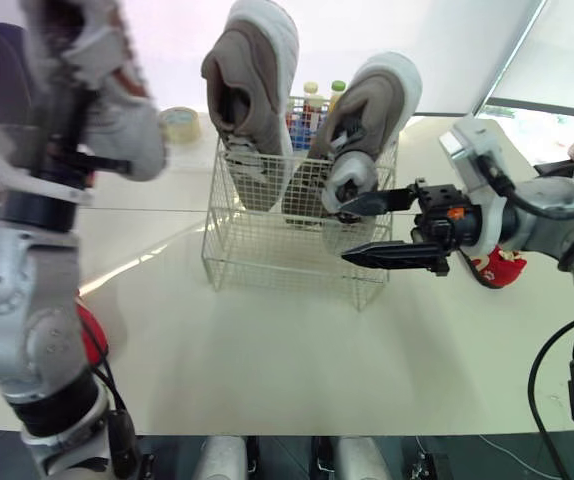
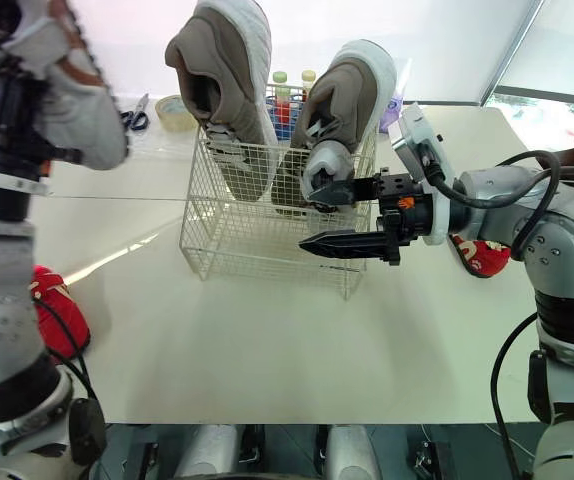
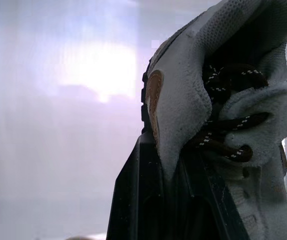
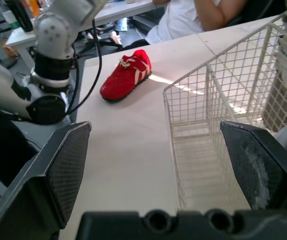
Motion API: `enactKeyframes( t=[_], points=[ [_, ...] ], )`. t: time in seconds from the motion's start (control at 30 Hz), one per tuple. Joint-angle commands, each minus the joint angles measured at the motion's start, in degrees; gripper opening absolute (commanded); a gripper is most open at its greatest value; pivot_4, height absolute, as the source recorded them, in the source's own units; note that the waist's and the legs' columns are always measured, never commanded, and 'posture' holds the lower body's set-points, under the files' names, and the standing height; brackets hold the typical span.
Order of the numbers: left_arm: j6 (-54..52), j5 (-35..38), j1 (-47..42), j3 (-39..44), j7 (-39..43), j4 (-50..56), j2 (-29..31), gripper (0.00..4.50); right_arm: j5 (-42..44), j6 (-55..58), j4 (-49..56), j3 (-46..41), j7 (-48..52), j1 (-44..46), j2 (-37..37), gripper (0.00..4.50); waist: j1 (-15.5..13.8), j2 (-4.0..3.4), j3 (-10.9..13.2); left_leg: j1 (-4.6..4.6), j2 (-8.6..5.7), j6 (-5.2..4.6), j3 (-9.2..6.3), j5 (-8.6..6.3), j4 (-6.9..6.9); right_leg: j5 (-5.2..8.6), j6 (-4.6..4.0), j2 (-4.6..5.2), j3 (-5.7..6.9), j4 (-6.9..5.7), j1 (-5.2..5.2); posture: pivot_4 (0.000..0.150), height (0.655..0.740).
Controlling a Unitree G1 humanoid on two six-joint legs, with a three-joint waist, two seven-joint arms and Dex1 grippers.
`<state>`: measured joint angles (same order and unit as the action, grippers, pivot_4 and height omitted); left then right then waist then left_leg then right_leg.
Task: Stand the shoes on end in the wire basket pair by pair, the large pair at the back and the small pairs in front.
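Note:
A white wire basket (image 1: pixel 267 250) stands mid-table. Two large beige sneakers stand on end along its back, one on the left (image 1: pixel 252 90) and one on the right (image 1: pixel 372 110). My left gripper (image 3: pixel 176 195) is raised high at the left, shut on a small grey shoe (image 1: pixel 117 100) with dark brown laces. My right gripper (image 1: pixel 344 232) is open and holds nothing, level with the basket's front right side beside another small grey shoe in front of the right sneaker. One small red shoe (image 4: pixel 126 75) lies on the table left of the basket, and another red shoe (image 1: pixel 497 268) lies behind my right wrist.
Bottles (image 1: pixel 312 100) stand behind the basket. A tape roll (image 2: pixel 174 110) and scissors (image 2: pixel 135 118) lie at the back left. A person in a white top (image 4: pixel 193 17) sits beyond the table's far left side. The table's front edge is close below.

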<state>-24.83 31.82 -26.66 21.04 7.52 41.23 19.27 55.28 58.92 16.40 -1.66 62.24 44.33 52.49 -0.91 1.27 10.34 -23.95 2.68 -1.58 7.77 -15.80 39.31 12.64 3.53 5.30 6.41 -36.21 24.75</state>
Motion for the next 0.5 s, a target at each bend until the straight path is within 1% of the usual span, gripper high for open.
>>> enactKeyframes(
  t=[0.03,0.17,0.37,0.5],
  points=[
    [5.5,-5.3,1.4,-7.0,1.9,-1.9,-1.3,0.03,0.1,1.6,-0.4,-1.3,2.8,0.3,3.8,4.5,0.1,-0.02,0.0,0.03,0.0,-0.02,0.04,-0.01,0.0,0.0,0.0,0.0,0.0,0.01,0.0,0.15,0.74],
    [15.9,-11.9,-0.6,-14.6,5.6,-10.5,-4.4,0.03,1.7,4.0,0.1,-4.9,1.7,-1.5,6.6,4.5,0.1,-0.02,0.0,0.04,0.04,-0.02,0.01,-0.01,0.0,0.01,-0.02,-0.09,0.0,0.01,0.01,0.15,0.74],
    [35.3,-21.9,-2.5,-19.1,5.2,-28.6,-10.8,0.03,5.2,8.4,3.0,-11.3,-2.2,-5.9,8.6,4.5,0.1,-0.02,0.0,0.0,0.05,-0.07,0.02,-0.04,0.0,0.0,-0.02,-0.05,0.0,0.08,0.01,0.15,0.74],
    [42.8,-23.4,-4.0,-20.0,6.5,-38.8,-12.9,0.03,7.3,9.7,4.9,-13.8,-5.0,-7.5,8.5,4.5,0.1,-0.02,0.0,0.0,0.05,-0.1,0.03,-0.05,0.0,-0.01,-0.03,-0.01,0.02,0.09,0.02,0.15,0.74]
  ],
)
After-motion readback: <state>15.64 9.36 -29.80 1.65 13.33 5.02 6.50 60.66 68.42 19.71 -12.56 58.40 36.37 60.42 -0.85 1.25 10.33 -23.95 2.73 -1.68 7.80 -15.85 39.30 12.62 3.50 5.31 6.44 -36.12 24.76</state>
